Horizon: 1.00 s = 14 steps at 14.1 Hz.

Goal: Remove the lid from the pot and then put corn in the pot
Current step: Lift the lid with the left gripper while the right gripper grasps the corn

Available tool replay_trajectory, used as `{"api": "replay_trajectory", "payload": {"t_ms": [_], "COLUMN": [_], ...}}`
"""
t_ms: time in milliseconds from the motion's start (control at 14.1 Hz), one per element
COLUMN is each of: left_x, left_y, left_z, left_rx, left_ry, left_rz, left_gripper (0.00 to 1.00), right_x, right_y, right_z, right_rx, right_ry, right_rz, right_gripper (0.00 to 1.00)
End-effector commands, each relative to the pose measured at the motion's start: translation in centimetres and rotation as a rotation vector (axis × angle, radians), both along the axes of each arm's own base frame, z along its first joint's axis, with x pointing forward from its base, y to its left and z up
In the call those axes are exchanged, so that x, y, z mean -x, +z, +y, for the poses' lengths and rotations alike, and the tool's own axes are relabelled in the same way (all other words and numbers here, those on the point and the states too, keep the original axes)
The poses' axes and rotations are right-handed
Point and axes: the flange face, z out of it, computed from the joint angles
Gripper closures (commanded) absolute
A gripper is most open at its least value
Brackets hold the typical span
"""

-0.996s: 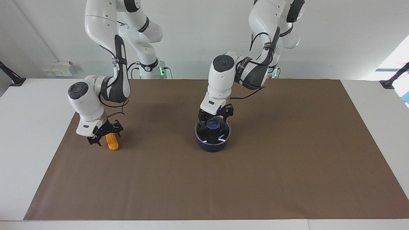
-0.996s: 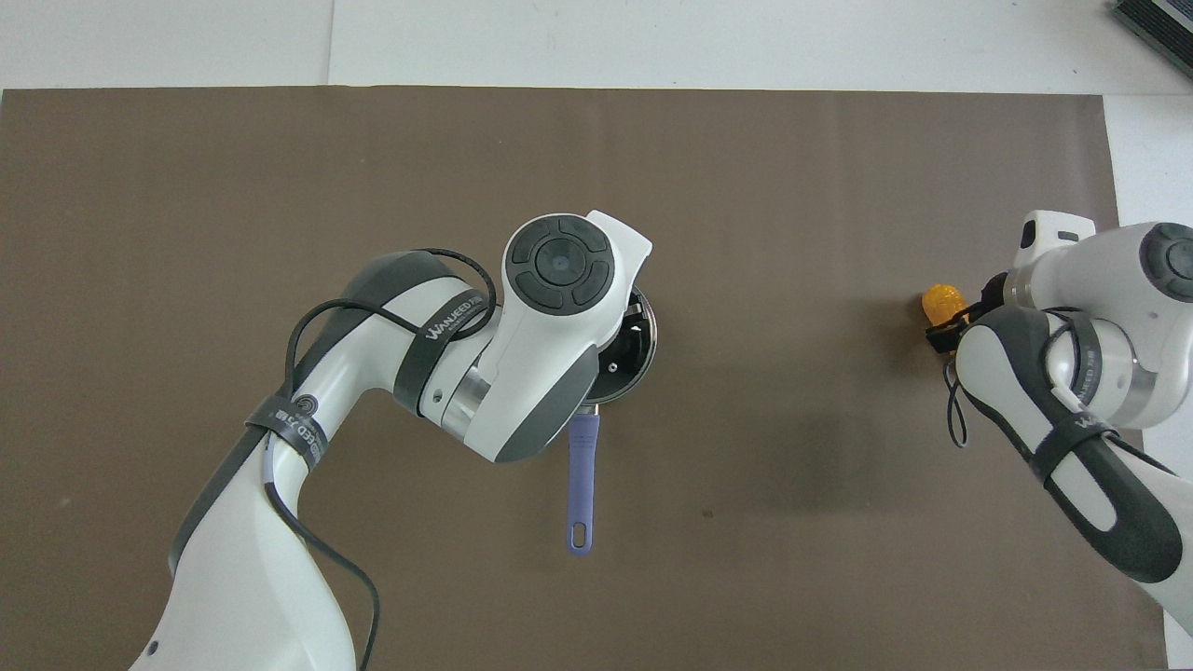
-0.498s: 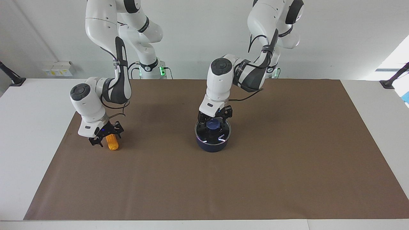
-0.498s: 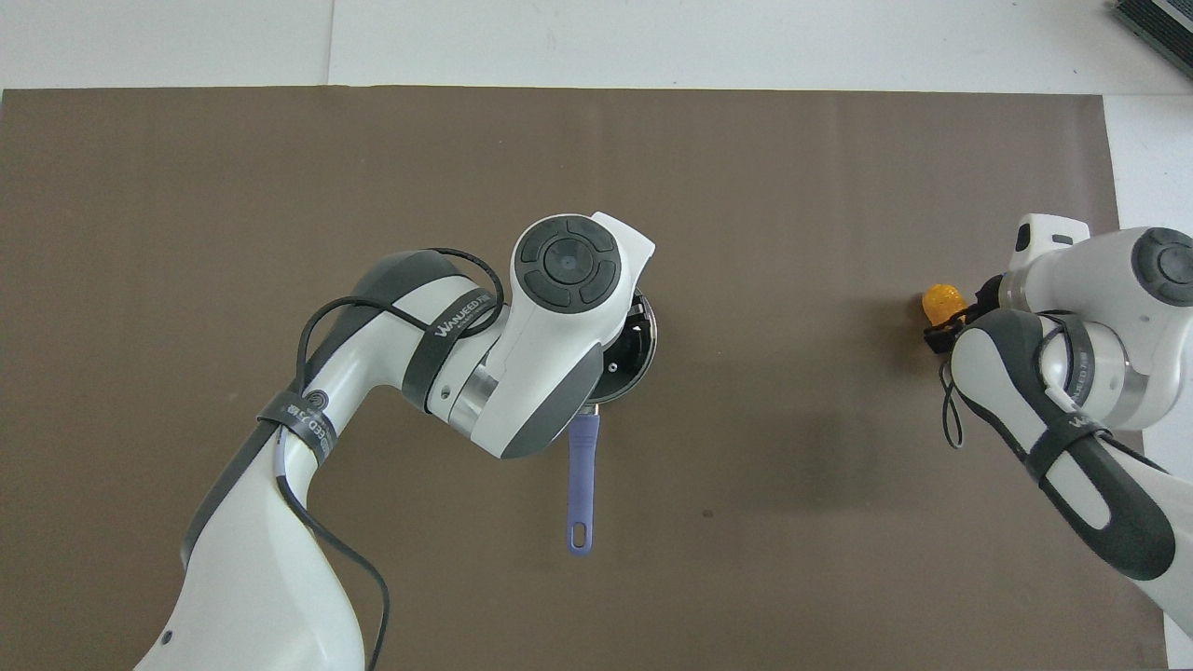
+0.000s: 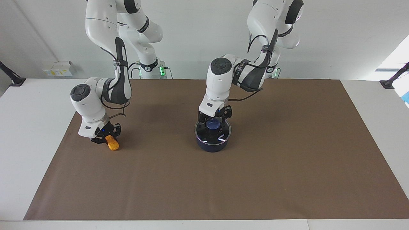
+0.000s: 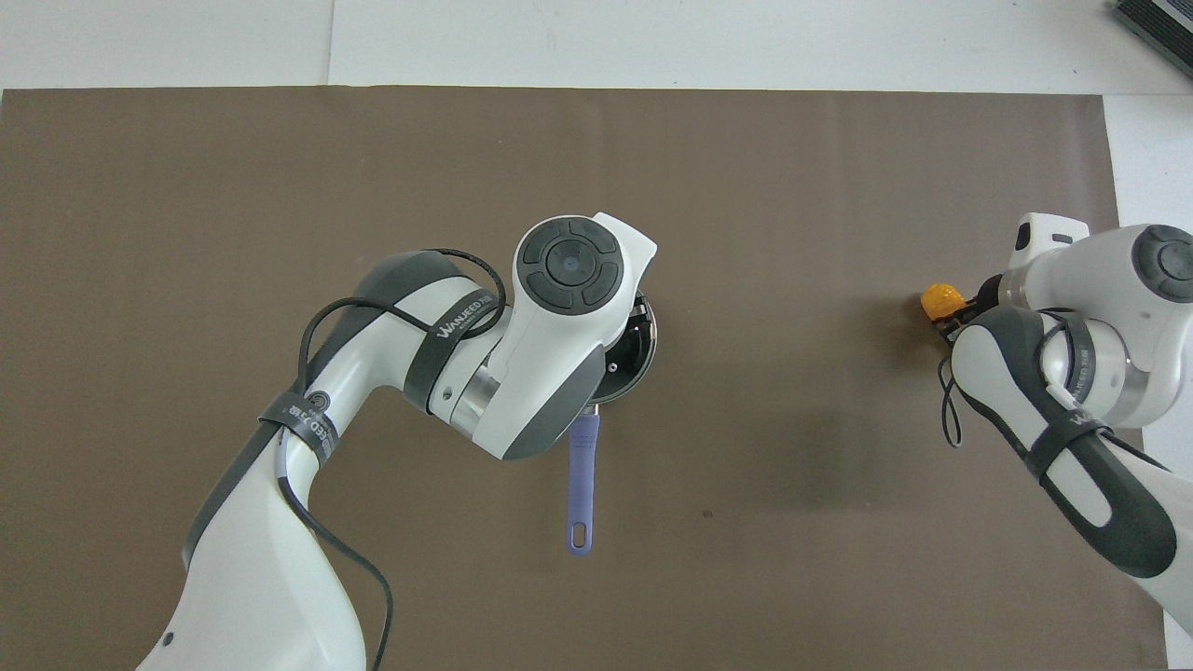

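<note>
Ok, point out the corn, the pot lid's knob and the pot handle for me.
corn (image 5: 112, 145): facing view, on the cob's free end, sticking out of the right gripper.
lid knob (image 5: 213, 124): facing view, on the blue knob's top, at the lid's centre.
pot handle (image 6: 582, 485): overhead view, midway along the blue handle.

Orange-yellow corn (image 5: 112, 145), navy pot (image 5: 212, 145), blue-knobbed clear lid (image 5: 212, 131), brown mat (image 5: 255, 179)

Our right gripper (image 5: 108, 139) is down at the table's right-arm end, fingers clamped tight — wrist bent steeply downward. Our left gripper (image 5: 213, 120) points straight down mid-table (forearm folded low), its fingers partly apart.
</note>
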Motion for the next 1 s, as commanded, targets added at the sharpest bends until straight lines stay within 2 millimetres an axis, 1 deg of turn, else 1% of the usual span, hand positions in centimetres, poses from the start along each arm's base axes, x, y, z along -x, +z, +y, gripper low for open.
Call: {"api": "replay_trajectory", "payload": {"t_ms": [0, 71, 142, 213, 284, 356, 427, 569, 711, 853, 924], "left_x": [-0.2, -0.1, -0.2, -0.2, -0.5, -0.5, -0.2, 0.1, 0.2, 0.3, 0.3], "left_y": [0.2, 0.2, 0.2, 0.3, 0.6, 0.5, 0.6, 0.5, 0.7, 1.7, 3.2], "left_z": [-0.6, -0.7, -0.6, -0.7, -0.8, -1.0, -1.2, -1.5, -1.5, -0.9, -0.2], "left_rx": [-0.021, -0.021, -0.022, -0.018, -0.001, 0.008, 0.009, 0.006, -0.003, -0.013, -0.014], "left_ry": [0.008, 0.006, 0.007, 0.006, 0.003, -0.002, -0.007, -0.013, -0.016, -0.014, -0.011], "left_rz": [-0.024, -0.023, -0.026, -0.034, -0.062, -0.081, -0.081, -0.077, -0.069, -0.059, -0.058], "left_gripper": [0.15, 0.22, 0.35, 0.54, 0.81, 1.0, 1.0, 1.0, 1.0, 1.0, 1.0], "right_x": [-1.3, -1.4, -1.5, -1.6, -1.6, -1.7, -1.8, -1.8, -1.6, -1.0, -0.6], "right_y": [1.9, 3.0, 4.4, 5.6, 6.6, 7.5, 8.7, 11.7, 14.3, 16.2, 17.6], "right_z": [0.7, 1.1, 1.4, 2.5, 3.4, 3.5, 4.2, 4.6, 6.2, 7.8, 8.3], "right_rx": [-0.037, -0.044, -0.05, -0.06, -0.069, -0.073, -0.079, -0.086, -0.098, -0.107, -0.111], "right_ry": [-0.057, -0.103, -0.154, -0.199, -0.249, -0.293, -0.313, -0.352, -0.385, -0.419, -0.439], "right_rz": [-0.002, -0.006, -0.014, -0.024, -0.03, -0.036, -0.039, -0.031, -0.022, -0.034, -0.036], "right_gripper": [1.0, 1.0, 1.0, 1.0, 1.0, 1.0, 1.0, 1.0, 1.0, 1.0, 1.0]}}
